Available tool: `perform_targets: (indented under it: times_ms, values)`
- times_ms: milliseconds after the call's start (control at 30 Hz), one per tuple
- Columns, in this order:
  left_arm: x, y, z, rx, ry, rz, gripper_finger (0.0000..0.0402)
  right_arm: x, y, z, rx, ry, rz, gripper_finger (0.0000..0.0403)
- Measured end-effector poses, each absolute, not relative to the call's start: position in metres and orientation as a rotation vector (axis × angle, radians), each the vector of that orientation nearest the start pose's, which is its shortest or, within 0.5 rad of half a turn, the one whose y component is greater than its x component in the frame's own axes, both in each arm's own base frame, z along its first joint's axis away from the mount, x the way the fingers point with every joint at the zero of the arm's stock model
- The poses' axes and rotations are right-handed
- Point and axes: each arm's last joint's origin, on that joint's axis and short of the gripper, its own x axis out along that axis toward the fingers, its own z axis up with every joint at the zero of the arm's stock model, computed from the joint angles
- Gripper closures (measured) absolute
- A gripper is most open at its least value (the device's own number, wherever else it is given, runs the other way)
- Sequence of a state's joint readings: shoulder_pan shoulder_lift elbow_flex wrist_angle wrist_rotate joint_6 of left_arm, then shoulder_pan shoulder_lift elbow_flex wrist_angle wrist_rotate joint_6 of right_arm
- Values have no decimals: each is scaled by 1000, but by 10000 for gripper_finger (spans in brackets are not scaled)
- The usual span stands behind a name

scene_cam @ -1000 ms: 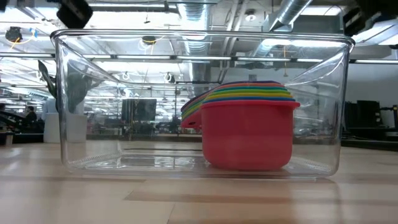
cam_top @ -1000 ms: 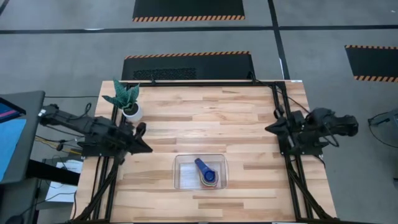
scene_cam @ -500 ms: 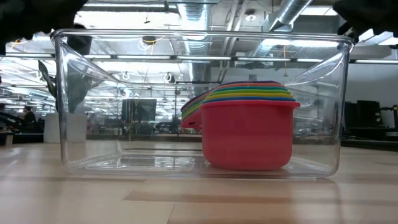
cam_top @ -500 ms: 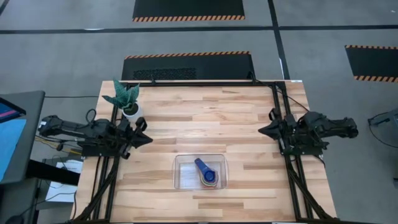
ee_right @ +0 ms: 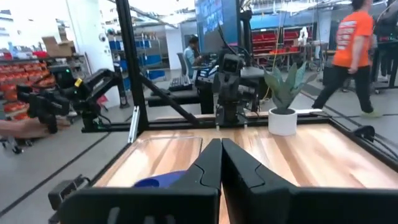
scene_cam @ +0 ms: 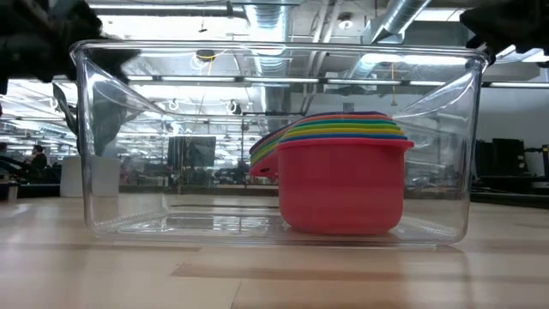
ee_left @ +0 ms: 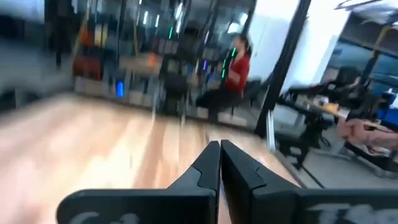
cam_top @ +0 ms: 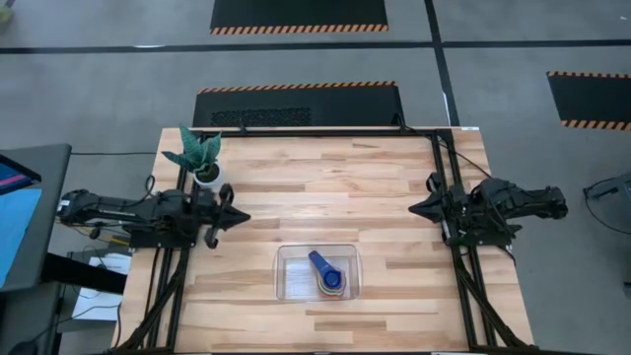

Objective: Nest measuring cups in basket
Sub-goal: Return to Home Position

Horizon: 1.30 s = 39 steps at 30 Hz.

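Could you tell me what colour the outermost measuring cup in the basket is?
Red; the outermost measuring cup shows best in the low view, through the clear basket.

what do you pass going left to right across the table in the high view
left hand → basket with the cups nested in it → right hand
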<state>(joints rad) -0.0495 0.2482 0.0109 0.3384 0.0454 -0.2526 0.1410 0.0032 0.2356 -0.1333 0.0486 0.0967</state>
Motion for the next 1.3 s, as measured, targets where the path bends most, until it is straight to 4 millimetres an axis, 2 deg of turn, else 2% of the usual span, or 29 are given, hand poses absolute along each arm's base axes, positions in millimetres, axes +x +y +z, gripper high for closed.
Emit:
perform_targets:
  times_ms: [133, 267, 467, 633, 833, 1067, 1300]
  values:
    - [113, -7, 163, -402, 81, -81, 401, 76, 9, 230, 87, -109, 94, 377]
    - [111, -7, 148, -431, 238, -37, 401, 75, 7, 238, 77, -196, 31, 377]
    - [111, -5, 147, -420, 258, 18, 401, 75, 7, 241, 13, -226, 19, 377]
    - [111, -5, 147, -420, 259, 17, 401, 86, 9, 214, 28, -216, 40, 377]
    - [111, -5, 147, -420, 261, 18, 401, 93, 11, 193, 20, -278, 61, 377]
    - [111, -5, 147, -420, 262, 18, 401, 94, 5, 191, -28, -269, -16, 377]
    - [111, -5, 148, -420, 261, 18, 401, 97, -5, 171, 36, -57, -130, 377]
